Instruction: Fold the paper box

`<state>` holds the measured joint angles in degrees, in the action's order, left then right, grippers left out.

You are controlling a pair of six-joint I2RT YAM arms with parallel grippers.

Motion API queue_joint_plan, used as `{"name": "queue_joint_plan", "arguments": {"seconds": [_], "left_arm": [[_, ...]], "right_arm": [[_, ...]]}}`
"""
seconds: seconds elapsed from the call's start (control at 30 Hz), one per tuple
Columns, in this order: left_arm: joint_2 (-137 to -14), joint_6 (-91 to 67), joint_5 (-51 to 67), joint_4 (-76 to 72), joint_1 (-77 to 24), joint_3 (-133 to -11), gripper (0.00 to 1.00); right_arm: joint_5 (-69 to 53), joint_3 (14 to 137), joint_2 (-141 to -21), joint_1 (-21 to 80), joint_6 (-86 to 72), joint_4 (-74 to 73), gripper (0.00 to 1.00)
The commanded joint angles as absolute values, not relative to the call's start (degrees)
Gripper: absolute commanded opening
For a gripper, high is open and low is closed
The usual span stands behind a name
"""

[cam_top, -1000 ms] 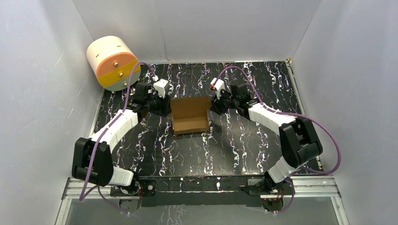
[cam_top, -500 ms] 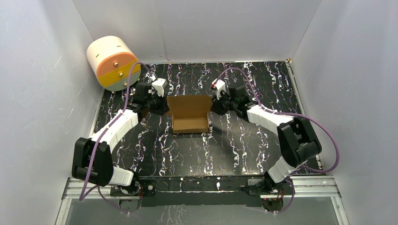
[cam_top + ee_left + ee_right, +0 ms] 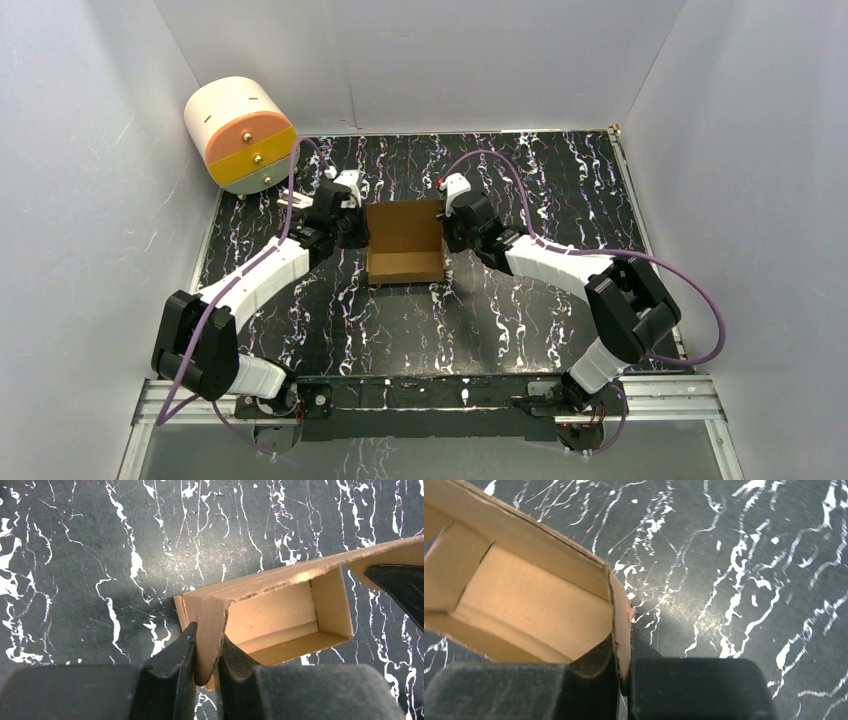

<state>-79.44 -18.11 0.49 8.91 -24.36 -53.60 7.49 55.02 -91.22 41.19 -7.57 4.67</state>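
Note:
The paper box (image 3: 405, 240) is plain brown cardboard, a small open tray with raised walls, in the middle of the black marbled table. My left gripper (image 3: 358, 228) is at its left side, shut on a side flap (image 3: 210, 630) that stands between its fingers. My right gripper (image 3: 447, 228) is at the right side, shut on the lid's right side flap. In the left wrist view the paper box (image 3: 280, 615) shows its open inside, with the right gripper's dark finger (image 3: 400, 587) at the far end. The right wrist view looks into the paper box (image 3: 524, 605) from the other side.
A cream, orange and yellow cylindrical drawer unit (image 3: 240, 135) stands at the back left corner, close behind the left arm. White walls enclose the table (image 3: 560, 200) on three sides. A metal rail (image 3: 430, 395) runs along the near edge.
Both grippers moved in toward the box and closed on its left and right sides. The box's side flaps are now bent inward, so the box looks narrower.

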Motion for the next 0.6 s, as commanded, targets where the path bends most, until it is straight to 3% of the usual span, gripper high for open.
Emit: {"name": "queue_joint_plan", "arguments": {"seconds": [0.0,0.33,0.57], "left_arm": [[-79.5,-26.0,-7.4,7.5,-28.4,-54.6,0.13],[-79.1,-36.0,-15.5,6.5,-32.8,-53.2,0.09],[-80.7,-41.0,-18.9,4.4,-34.3,-52.9,0.09]], "right_arm": [[20.6,60.1,-91.4,43.6,-17.0,1.4,0.10],[32.2,67.2,-96.3,44.7,-27.1,-6.6,0.02],[36.5,66.9,-96.6,46.1,-32.2,-5.3,0.02]]}}
